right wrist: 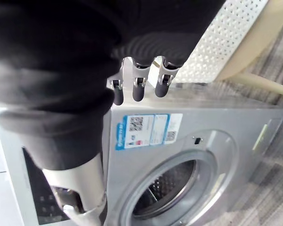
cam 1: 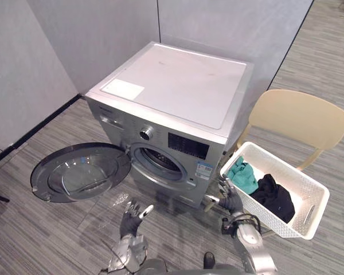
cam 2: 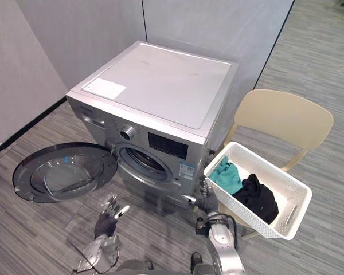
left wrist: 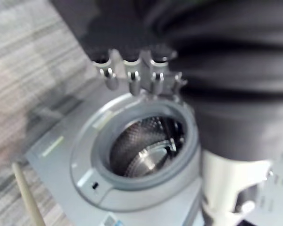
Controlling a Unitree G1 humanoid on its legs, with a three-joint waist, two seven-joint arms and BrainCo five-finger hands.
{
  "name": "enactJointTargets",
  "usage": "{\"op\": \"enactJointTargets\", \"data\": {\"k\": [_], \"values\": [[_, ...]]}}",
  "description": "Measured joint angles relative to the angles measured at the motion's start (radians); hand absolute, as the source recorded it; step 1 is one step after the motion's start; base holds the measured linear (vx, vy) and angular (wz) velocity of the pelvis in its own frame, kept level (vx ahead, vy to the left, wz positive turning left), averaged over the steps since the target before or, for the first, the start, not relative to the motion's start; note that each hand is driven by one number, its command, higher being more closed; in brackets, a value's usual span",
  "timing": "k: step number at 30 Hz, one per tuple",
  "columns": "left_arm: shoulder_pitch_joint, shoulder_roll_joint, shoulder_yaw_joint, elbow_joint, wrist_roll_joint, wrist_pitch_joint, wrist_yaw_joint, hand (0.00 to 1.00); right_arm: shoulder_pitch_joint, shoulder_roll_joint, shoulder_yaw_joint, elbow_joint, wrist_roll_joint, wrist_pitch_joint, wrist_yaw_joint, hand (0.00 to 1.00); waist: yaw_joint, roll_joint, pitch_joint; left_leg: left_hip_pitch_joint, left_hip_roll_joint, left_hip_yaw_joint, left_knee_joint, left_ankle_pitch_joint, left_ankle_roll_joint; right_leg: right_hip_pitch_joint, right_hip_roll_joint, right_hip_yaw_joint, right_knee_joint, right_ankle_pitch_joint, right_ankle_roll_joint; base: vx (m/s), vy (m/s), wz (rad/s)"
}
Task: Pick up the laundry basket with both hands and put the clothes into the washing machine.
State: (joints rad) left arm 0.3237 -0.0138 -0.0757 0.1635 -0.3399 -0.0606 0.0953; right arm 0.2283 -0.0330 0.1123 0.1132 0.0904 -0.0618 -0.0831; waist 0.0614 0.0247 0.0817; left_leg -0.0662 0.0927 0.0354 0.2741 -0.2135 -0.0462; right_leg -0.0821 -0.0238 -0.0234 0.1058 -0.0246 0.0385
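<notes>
Right robot hand (cam 1: 232,201), open and empty, sits beside the basket's (cam 1: 301,186) corner at lower right, ready to grip; left robot hand (cam 1: 131,220) hovers open.

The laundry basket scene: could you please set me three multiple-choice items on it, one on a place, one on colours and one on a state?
1. Where does the laundry basket rest?
A. on the floor
B. on the beige chair
C. on a shelf

2. What colours are the clothes in it?
A. teal and black
B. red and white
C. yellow and blue

3. How is the door of the washing machine?
A. shut
B. taken off and laid on top
C. swung wide open

Answers:
1 B: the chair's back rises behind the basket and its seat lies under it.
2 A: a teal garment lies beside a black garment.
3 C: the door hangs out to the side and the drum shows.
</notes>
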Motion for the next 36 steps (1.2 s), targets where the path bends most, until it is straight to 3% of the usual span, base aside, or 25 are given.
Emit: {"op": "enactJointTargets", "data": {"k": [4,6,7,9,11,13,18,21,25,27,30,32,36], "values": [[-0.062,0.010,0.001,0.001,0.035,0.002,-0.008,0.00,0.029,0.031,-0.025,-0.022,0.000,0.002,0.000,0.00,-0.018,-0.051,-0.002,-0.011,0.011,0.061,-0.013,0.011,-0.007,-0.105,0.006,0.023,0.109,-0.027,0.004,0.00,-0.034,-0.36],[-0.061,0.019,0.014,0.006,0.038,0.008,-0.005,0.00,0.013,0.036,-0.024,-0.020,0.000,0.005,0.000,0.00,-0.018,-0.061,-0.002,-0.013,0.027,0.108,-0.028,0.019,0.003,-0.142,-0.009,-0.024,0.138,-0.043,-0.010,-0.03,-0.081,-0.82],[-0.061,0.019,0.033,0.027,0.040,0.010,-0.002,0.00,-0.004,0.035,-0.025,-0.019,-0.001,0.006,0.000,0.00,-0.022,-0.069,0.002,-0.004,0.033,0.136,-0.030,0.020,0.001,-0.169,-0.065,-0.133,0.234,-0.079,-0.031,-0.02,-0.095,-0.71],[-0.062,0.022,0.049,0.044,0.041,0.013,0.003,0.00,-0.022,0.025,-0.032,-0.016,-0.001,0.006,0.000,0.00,-0.022,-0.066,0.009,0.004,0.048,0.157,-0.019,0.018,-0.001,-0.166,-0.148,-0.225,0.317,-0.114,-0.033,0.00,-0.187,-0.47],[-0.066,0.029,0.051,0.044,0.039,0.012,0.016,0.00,-0.066,0.008,-0.043,-0.015,-0.002,0.006,-0.002,0.00,-0.023,-0.089,0.015,-0.003,0.072,0.156,0.012,0.005,-0.022,-0.161,-0.177,-0.252,0.332,-0.116,-0.012,-0.01,-0.252,-0.23],[-0.066,0.014,0.068,0.086,0.036,0.013,0.018,0.00,-0.146,-0.031,-0.077,-0.002,-0.011,0.006,-0.014,0.00,-0.019,-0.080,0.027,-0.002,0.095,0.146,0.010,0.003,-0.042,-0.149,-0.124,-0.242,0.293,-0.122,-0.010,-0.05,-0.225,-0.31],[-0.065,0.005,0.070,0.155,0.036,0.014,0.019,0.00,-0.196,-0.089,-0.112,-0.001,-0.029,0.000,-0.031,0.00,-0.019,-0.081,0.027,0.015,0.112,0.158,-0.067,0.040,-0.083,-0.145,-0.079,-0.228,0.217,-0.107,-0.006,-0.08,-0.087,-0.17],[-0.061,0.020,0.070,0.164,0.027,0.014,0.020,0.00,-0.226,-0.117,-0.097,0.014,-0.035,0.000,-0.025,0.00,-0.019,-0.082,0.026,0.001,0.114,0.129,-0.109,0.076,-0.085,-0.132,-0.073,-0.266,0.165,-0.080,-0.011,-0.04,-0.023,0.29],[-0.069,0.042,0.036,0.184,0.005,0.011,0.017,0.00,-0.397,-0.183,-0.050,0.179,-0.049,0.001,-0.020,0.00,-0.014,-0.079,0.028,-0.031,0.101,0.056,-0.173,0.146,-0.088,-0.117,-0.081,-0.340,0.111,-0.055,-0.012,0.02,0.000,0.56],[-0.060,0.048,0.014,0.185,0.006,0.011,0.014,0.00,-0.488,-0.215,-0.022,0.241,-0.066,0.002,-0.022,0.00,0.003,-0.069,0.035,-0.044,0.094,0.041,-0.199,0.168,-0.086,-0.125,-0.086,-0.360,0.096,-0.043,-0.012,0.02,0.011,0.34],[-0.064,0.046,-0.027,0.182,0.005,0.009,0.008,0.00,-0.675,-0.280,0.053,0.378,-0.098,0.002,-0.020,0.00,0.013,-0.034,0.075,-0.081,0.073,0.008,-0.208,0.193,-0.075,-0.138,-0.102,-0.383,0.073,-0.021,-0.005,-0.03,0.038,0.26],[-0.063,0.048,-0.052,0.179,0.005,0.007,-0.007,0.00,-0.803,-0.321,0.105,0.479,-0.118,0.003,-0.015,0.00,0.036,-0.013,0.099,-0.111,0.060,0.007,-0.220,0.218,-0.068,-0.167,-0.114,-0.382,0.056,0.003,-0.002,-0.08,0.052,0.03],[-0.059,0.053,-0.052,0.121,-0.003,-0.003,-0.008,0.00,-1.036,-0.410,0.140,0.666,-0.171,0.006,-0.002,0.00,0.057,0.011,0.190,-0.151,0.045,0.008,-0.234,0.241,-0.063,-0.207,-0.119,-0.376,0.027,0.049,-0.006,-0.11,0.032,-0.05]]}}
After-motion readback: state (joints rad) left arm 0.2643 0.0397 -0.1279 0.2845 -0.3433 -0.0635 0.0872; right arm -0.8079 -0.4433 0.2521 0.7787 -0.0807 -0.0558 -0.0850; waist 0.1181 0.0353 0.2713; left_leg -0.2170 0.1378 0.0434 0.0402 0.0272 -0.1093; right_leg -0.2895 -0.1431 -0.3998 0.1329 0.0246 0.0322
